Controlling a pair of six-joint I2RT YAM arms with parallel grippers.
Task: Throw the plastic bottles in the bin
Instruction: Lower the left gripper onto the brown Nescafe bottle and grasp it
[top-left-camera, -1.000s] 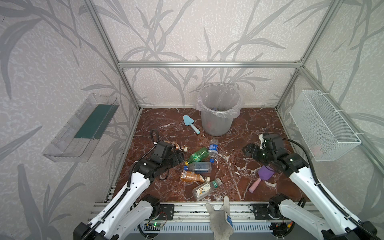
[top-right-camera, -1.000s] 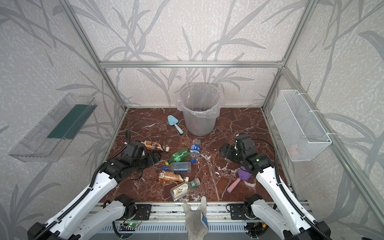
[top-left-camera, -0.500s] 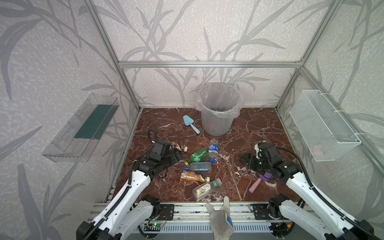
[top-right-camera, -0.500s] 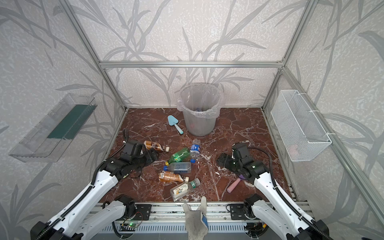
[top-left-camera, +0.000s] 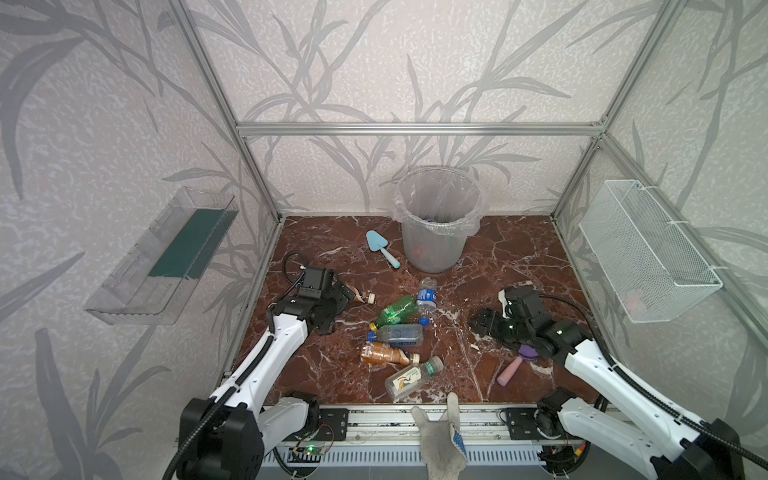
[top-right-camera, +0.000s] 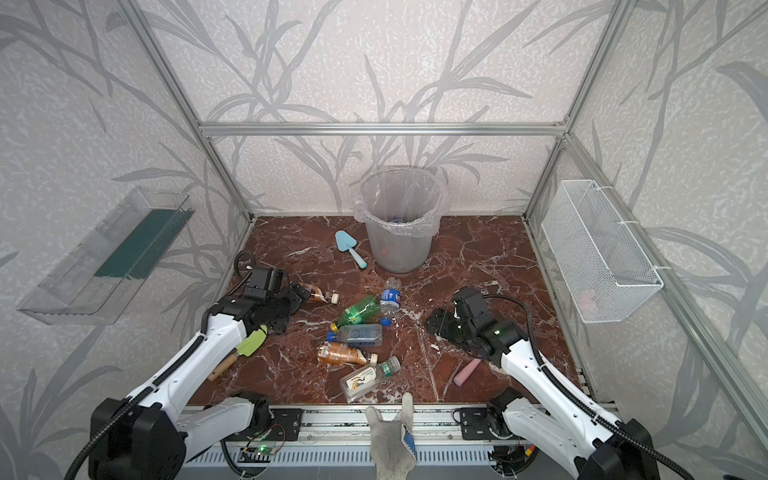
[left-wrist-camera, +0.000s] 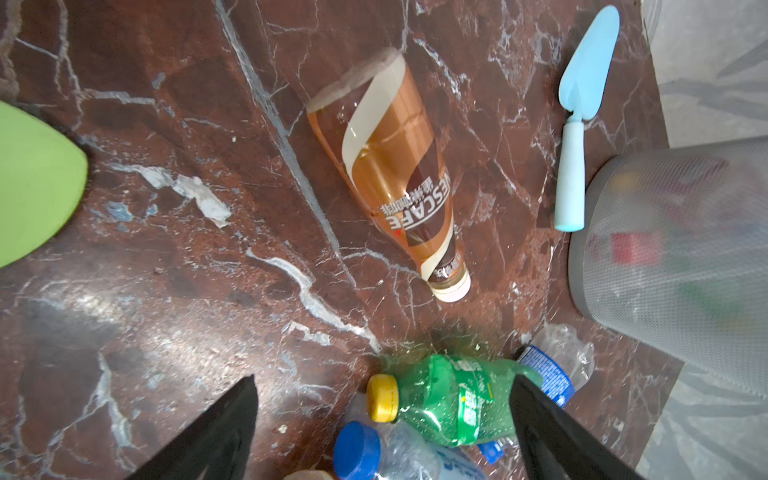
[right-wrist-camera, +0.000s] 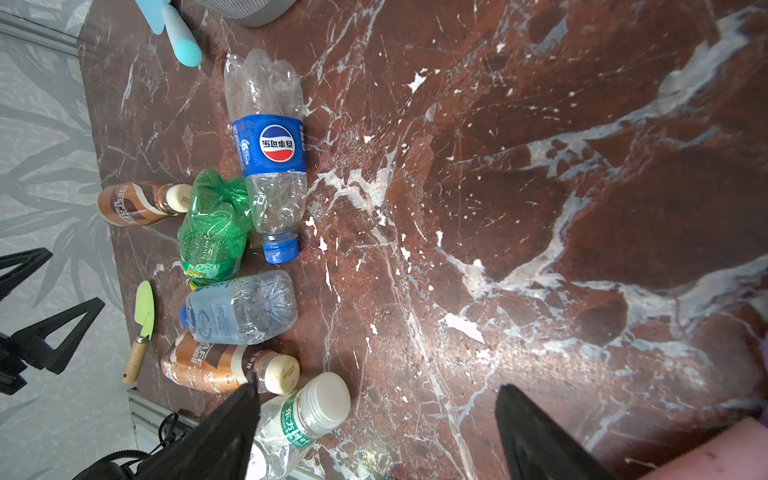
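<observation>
Left pincer (left-wrist-camera: 382, 375): fingers spread wide, nothing gripped, low over the marbled red-brown worktop (top-left-camera: 498, 266). Just ahead of it lies a brown Nescafé bottle (left-wrist-camera: 395, 166), flat, with its cream cap at the end nearer the fingers. Between its fingertips in the left wrist view lies a crumpled green bottle (top-left-camera: 397, 309) with a yellow cap. Right pincer (right-wrist-camera: 375, 385): likewise spread and empty, above bare worktop. Between the two pincers, all on their sides: a clear Pepsi bottle (right-wrist-camera: 270, 145) with a blue label, touching the green bottle; a clear blue-capped water bottle (top-left-camera: 397, 334); a second brown coffee bottle (top-left-camera: 380, 354); and a clear bottle with green-and-white label (right-wrist-camera: 299, 419), seen next to a finger of the right pincer in the right wrist view. Bin (top-left-camera: 432, 249): upright, bag-lined, well beyond both pincers, with blurred coloured shapes showing through its wall. Light-blue toy trowel (top-left-camera: 380, 247): beside the bin, on the left pincer's side. Purple-and-pink toy shovel (top-left-camera: 513, 370): behind the right pincer, partly under that arm.
</observation>
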